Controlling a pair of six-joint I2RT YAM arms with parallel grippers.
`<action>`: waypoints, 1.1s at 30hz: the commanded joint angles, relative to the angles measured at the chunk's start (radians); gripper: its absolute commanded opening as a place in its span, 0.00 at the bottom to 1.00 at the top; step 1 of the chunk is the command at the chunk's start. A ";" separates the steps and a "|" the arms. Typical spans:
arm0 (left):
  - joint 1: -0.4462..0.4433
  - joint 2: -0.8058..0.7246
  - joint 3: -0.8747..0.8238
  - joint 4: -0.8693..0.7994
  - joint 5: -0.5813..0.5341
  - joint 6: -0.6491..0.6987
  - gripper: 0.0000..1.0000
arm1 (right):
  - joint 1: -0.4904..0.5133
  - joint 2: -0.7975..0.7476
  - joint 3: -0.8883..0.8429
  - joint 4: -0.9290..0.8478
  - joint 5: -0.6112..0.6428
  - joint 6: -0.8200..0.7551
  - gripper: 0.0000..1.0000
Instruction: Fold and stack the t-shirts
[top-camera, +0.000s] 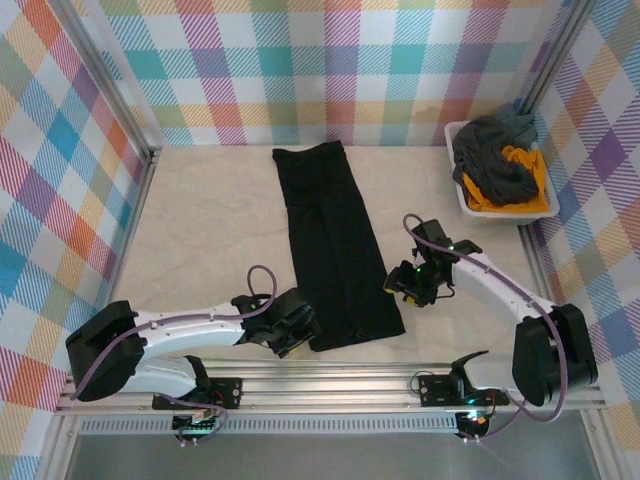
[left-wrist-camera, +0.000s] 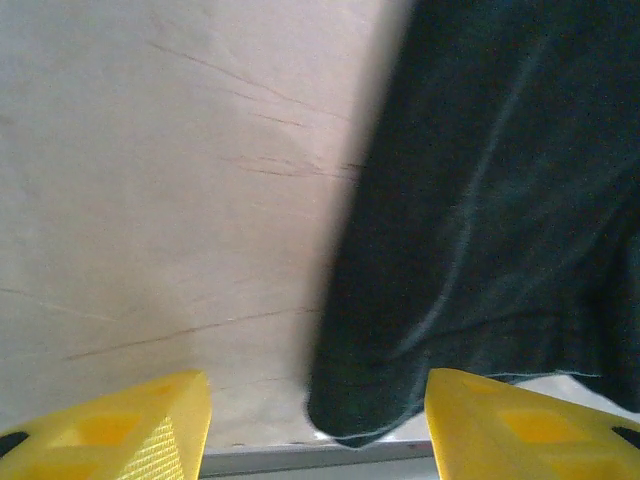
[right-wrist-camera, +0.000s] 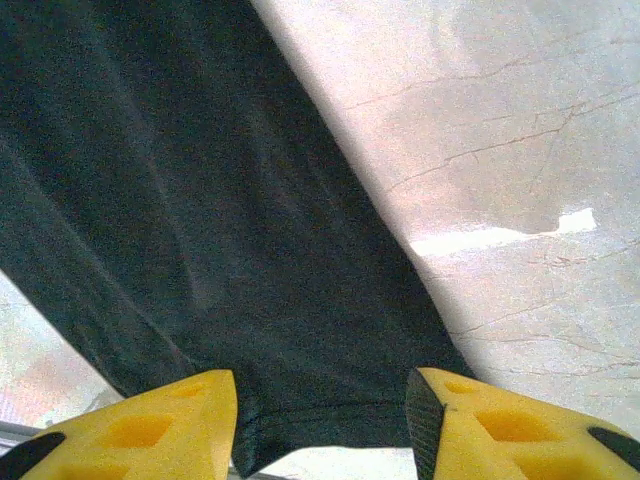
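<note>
Black t-shirt (top-camera: 335, 245) is folded into a long narrow strip, flat on the table (top-camera: 210, 230). Left gripper (top-camera: 296, 328) sits at the shirt's near left corner. Right gripper (top-camera: 410, 285) is just beside its right edge, toward the near end. White tub (top-camera: 468, 207) is well right of the shirt's far end, with a dark grey t-shirt (top-camera: 495, 165) piled over an orange-yellow t-shirt (top-camera: 520, 200).

Left wrist: left gripper (left-wrist-camera: 315, 420) jaws spread, yellow fingertips (left-wrist-camera: 130, 430) gripping nothing. Black t-shirt (left-wrist-camera: 490, 220) corner lies between them, bare table (left-wrist-camera: 150, 200) left of it.

Right wrist: right gripper (right-wrist-camera: 320, 420) jaws released, fingertips (right-wrist-camera: 150, 425) apart. Black t-shirt (right-wrist-camera: 200, 200) hem lies in the gap, unpinched.
</note>
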 joint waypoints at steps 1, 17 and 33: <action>-0.015 -0.013 -0.016 0.110 -0.028 -0.079 0.59 | -0.005 0.013 -0.038 0.016 -0.004 -0.025 0.49; -0.056 0.186 0.064 0.181 -0.029 -0.071 0.20 | 0.081 0.025 -0.083 -0.049 0.124 -0.040 0.49; -0.056 -0.017 -0.060 0.078 -0.099 -0.095 0.00 | 0.294 0.041 -0.092 -0.024 0.157 0.040 0.47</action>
